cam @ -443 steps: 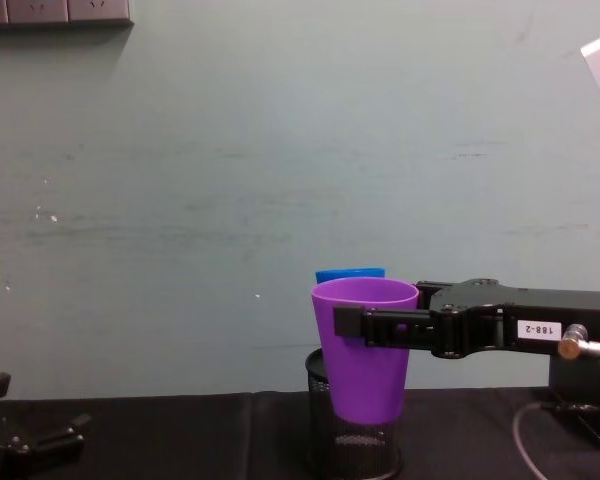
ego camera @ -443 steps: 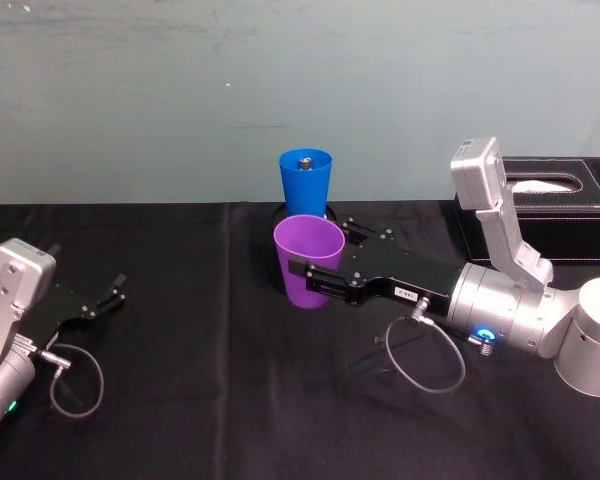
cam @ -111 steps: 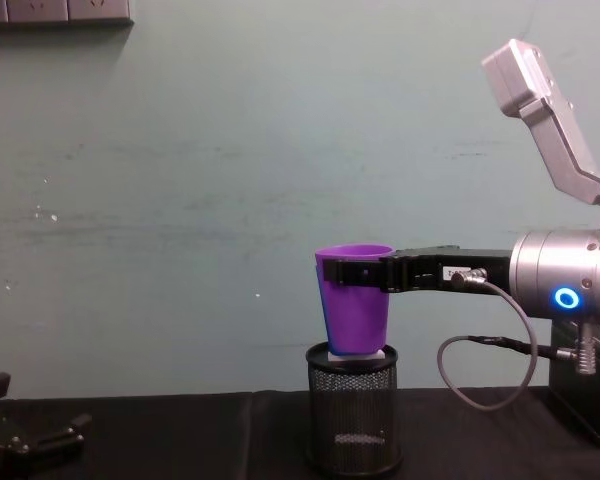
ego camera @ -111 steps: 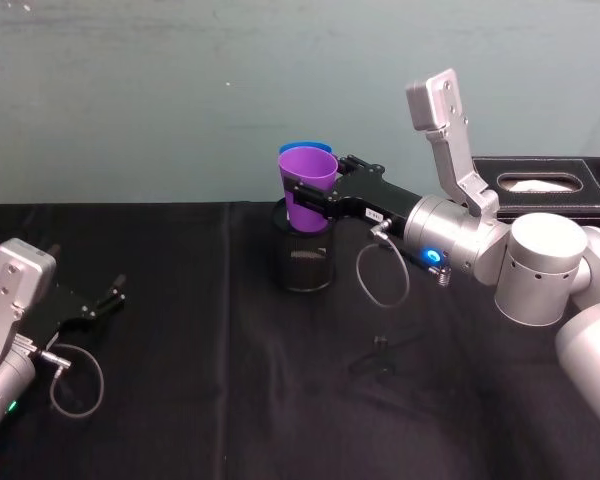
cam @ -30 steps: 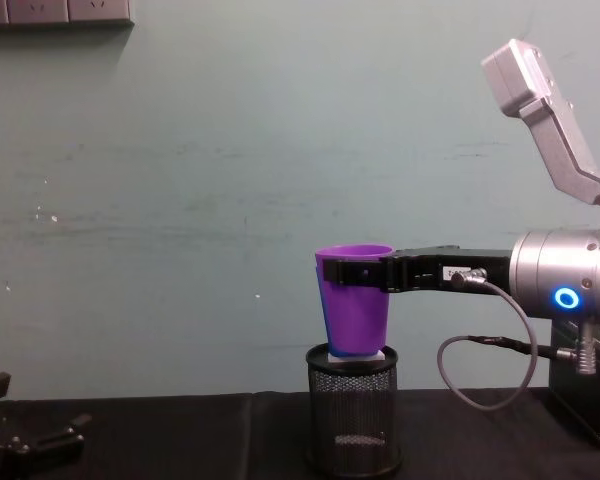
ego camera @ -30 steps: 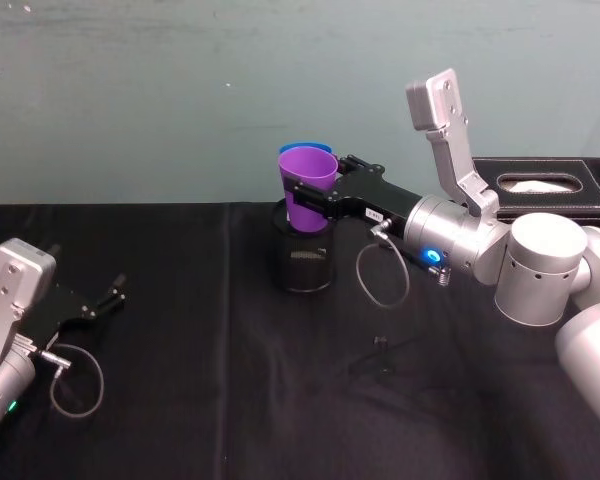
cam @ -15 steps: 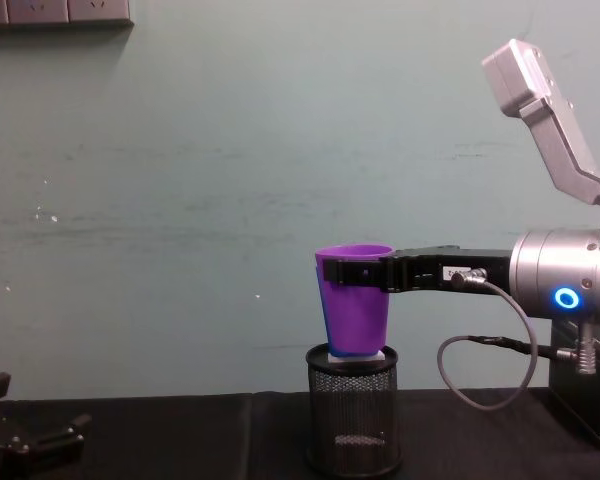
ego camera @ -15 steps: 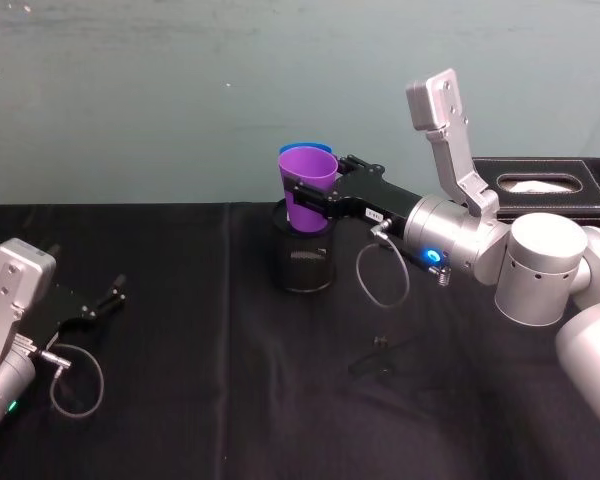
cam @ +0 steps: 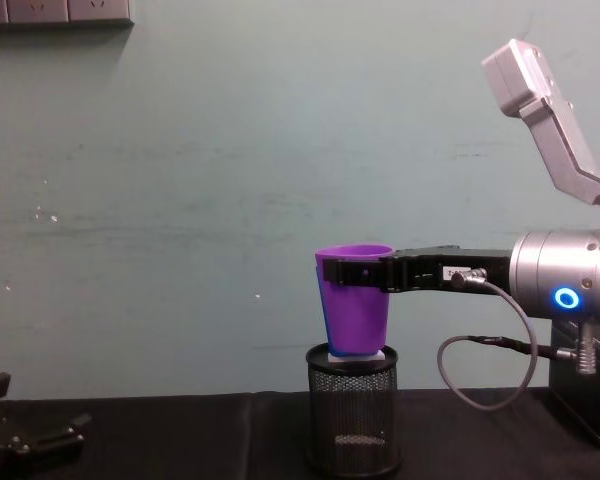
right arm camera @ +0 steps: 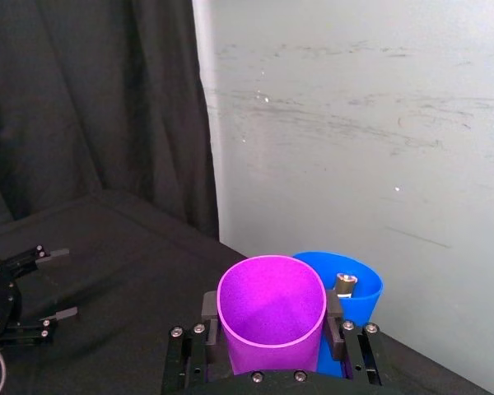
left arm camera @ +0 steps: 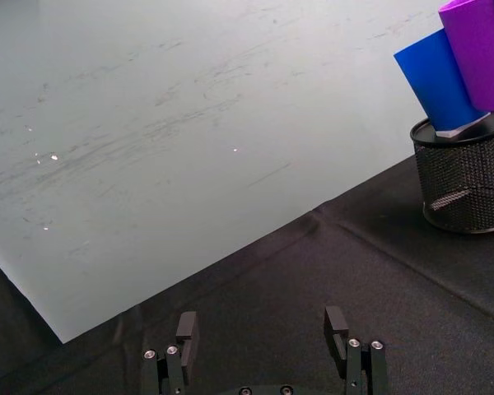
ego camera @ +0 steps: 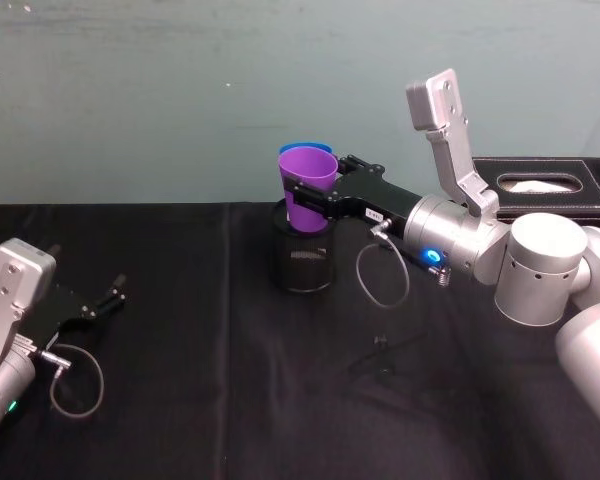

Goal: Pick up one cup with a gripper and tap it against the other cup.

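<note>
Right gripper: pinches tapered purple plastic cup, held against bright blue plastic cup standing on black wire-mesh holder.
Left gripper: fingers spread, low at left.

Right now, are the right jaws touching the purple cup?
Touching: the right wrist view shows the right gripper clamped on both sides of the purple cup.

Since earlier, right claw raised and farther forward, purple cup now against blue cup
</note>
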Motion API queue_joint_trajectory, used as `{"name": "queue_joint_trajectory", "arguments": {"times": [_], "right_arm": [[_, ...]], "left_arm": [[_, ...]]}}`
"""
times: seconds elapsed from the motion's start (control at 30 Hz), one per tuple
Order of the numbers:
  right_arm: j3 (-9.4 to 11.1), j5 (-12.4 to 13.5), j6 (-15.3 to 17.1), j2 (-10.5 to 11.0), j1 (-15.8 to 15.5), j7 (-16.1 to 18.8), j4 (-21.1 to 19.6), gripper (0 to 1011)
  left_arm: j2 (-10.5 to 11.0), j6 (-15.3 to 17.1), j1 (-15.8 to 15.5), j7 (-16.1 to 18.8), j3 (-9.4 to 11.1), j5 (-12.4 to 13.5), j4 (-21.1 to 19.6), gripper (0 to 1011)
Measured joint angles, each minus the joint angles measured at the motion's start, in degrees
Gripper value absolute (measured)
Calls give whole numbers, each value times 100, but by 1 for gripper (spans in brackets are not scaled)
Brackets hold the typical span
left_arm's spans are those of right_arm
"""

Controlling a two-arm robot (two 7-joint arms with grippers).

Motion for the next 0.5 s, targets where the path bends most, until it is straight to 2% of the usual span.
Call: {"name": "queue_joint_trajectory", "arguments": {"times": [0.27, 0.5], "right_arm": [[-53, -13, -93, 125, -107, 169, -206, 736], [-23, 48, -144, 418, -527, 244, -785, 736]], "left_arm": [[0, 0, 0, 0, 0, 0, 0, 1000], [0, 0, 0, 0, 0, 0, 0, 1000]]}}
